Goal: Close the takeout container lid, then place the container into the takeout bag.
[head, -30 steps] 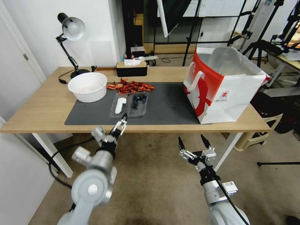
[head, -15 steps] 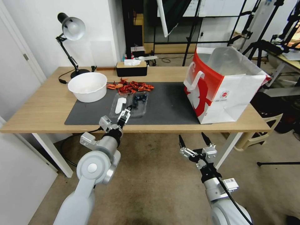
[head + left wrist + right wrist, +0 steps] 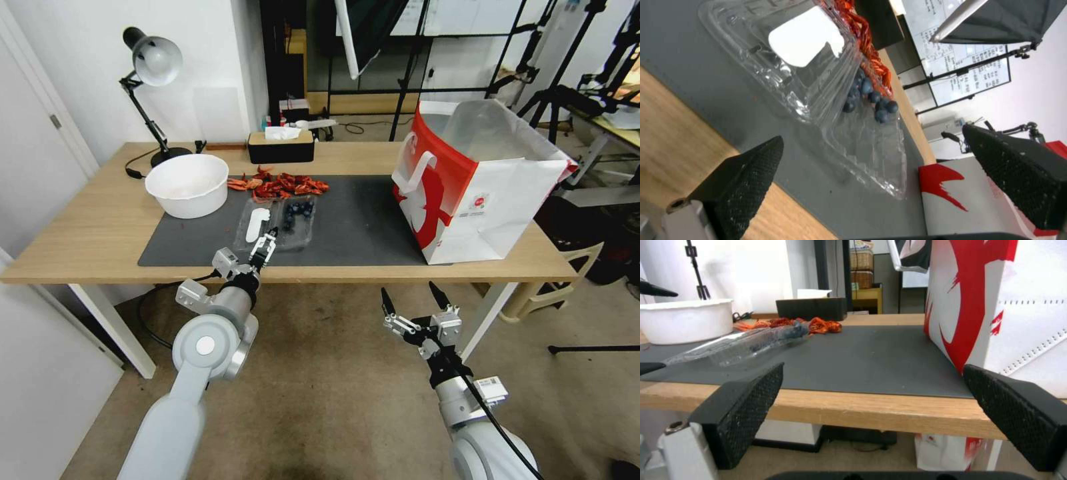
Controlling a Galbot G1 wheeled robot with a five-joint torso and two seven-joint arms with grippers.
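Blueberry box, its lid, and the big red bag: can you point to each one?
takeout container (image 3: 298, 220), head view, on the tray half holding the blueberries.
lid (image 3: 256, 224), head view, on its white label.
takeout bag (image 3: 507, 207), head view, on its white front panel.

The takeout container (image 3: 298, 221) was clear, glossy plastic. It lay on a matt grey mat (image 3: 360, 227) over a smooth wooden table (image 3: 93, 227). The takeout bag (image 3: 493, 200) was smooth paper.
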